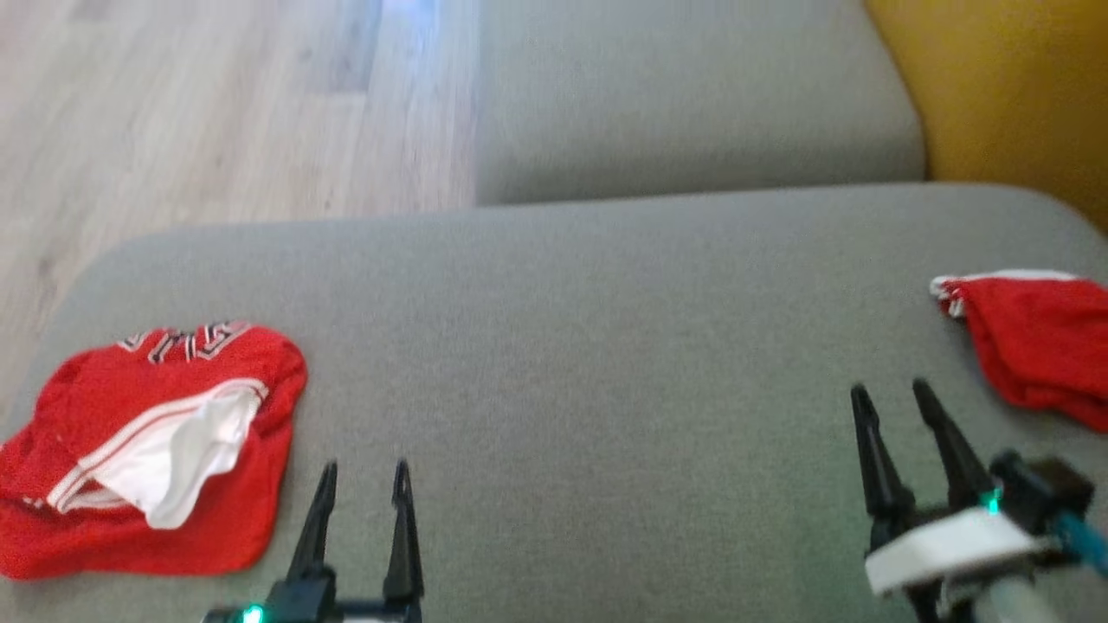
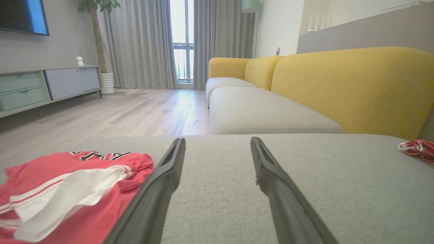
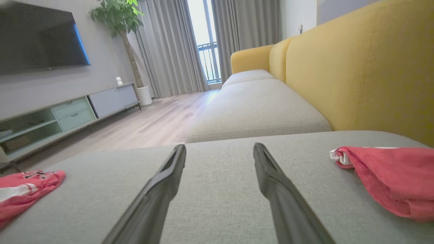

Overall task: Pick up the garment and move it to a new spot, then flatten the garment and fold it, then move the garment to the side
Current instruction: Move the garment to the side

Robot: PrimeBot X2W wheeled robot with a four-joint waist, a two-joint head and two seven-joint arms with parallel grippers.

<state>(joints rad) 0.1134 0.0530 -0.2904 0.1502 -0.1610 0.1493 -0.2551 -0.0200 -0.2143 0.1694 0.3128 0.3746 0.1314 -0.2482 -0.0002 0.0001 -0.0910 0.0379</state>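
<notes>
On the left end of the grey cushion [image 1: 589, 329] sat the crumpled red jersey [image 1: 156, 450], white lining flopped out, lettering at its far edge, so I'd guess that was the garment to grab. The left gripper [image 1: 364, 467] hovered just beside its right hem, over the cushion's near edge, jaws spread wide and empty. The right gripper [image 1: 888, 388] hung over the cushion's right part, also splayed apart with nothing in it, near a second red garment [image 1: 1039, 355] lying at the cushion's right edge. For a clean pickup I'd bring the left gripper onto a thick red fold, not the loose white flap, pinch deep, lift straight up so nothing drags, then aim for the cushion's bare middle.
</notes>
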